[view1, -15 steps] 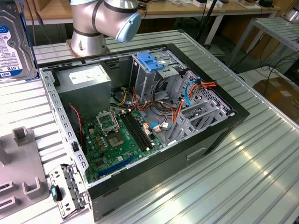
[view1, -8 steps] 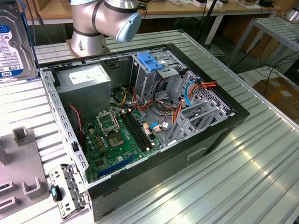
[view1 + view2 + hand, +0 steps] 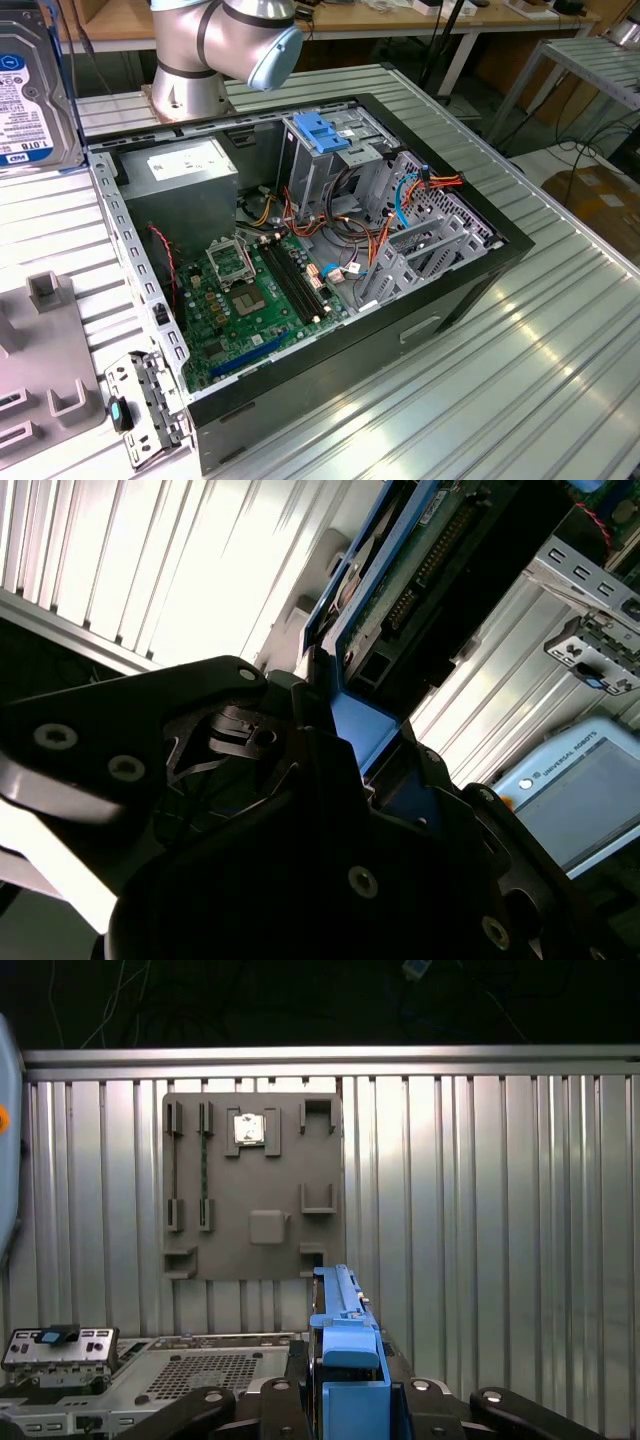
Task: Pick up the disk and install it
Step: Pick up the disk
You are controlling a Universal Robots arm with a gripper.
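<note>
Gripper point(image 3: 345, 1405) nearest lens, jaws clamped on blue side rail of disk point(image 3: 341, 1312). I read disk as held off table point(image 3: 560, 350), well apart from open case point(image 3: 320, 395). Pick-up done; install into drive cage point(image 3: 325, 140) not yet.

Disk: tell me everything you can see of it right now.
The disk is a flat silver-grey metal drive with a blue-and-white label and blue plastic side rails. It sits at the exterior view's left edge, label facing the camera, apparently lifted, apart from the open computer case. In both wrist views the pincer is shut on its blue-railed end; the second wrist view shows its connector edge.
</note>
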